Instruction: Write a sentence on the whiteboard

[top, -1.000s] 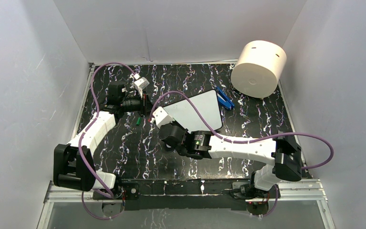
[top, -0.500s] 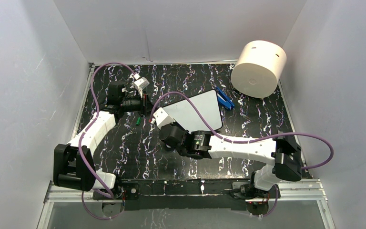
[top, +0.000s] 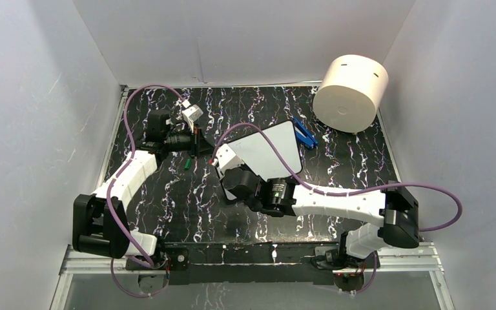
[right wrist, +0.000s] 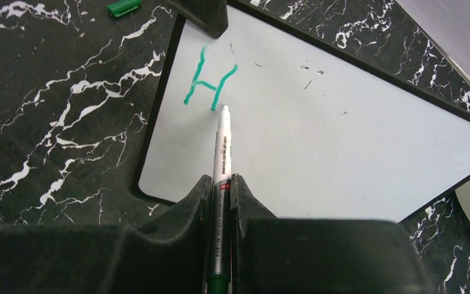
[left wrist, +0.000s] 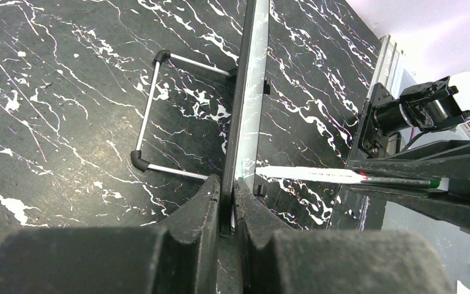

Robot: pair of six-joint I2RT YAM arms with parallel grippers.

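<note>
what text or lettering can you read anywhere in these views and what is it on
"H": teal-green handwritten letter on the whiteboard, near one corner.
Small print along the marker barrel: too small to read.
No other text is legible in any view.

The left arm (top: 126,184) comes up from the near left corner, its elbow bent out toward the left edge and its forearm reaching far and inward. The left hand (left wrist: 227,184) has its fingers clamped on the whiteboard (left wrist: 248,92) edge. The right arm (top: 342,199) stretches low from the near right corner toward mid-surface. The right hand (right wrist: 220,180) pinches a marker (right wrist: 223,144), which points forward and down.
</note>
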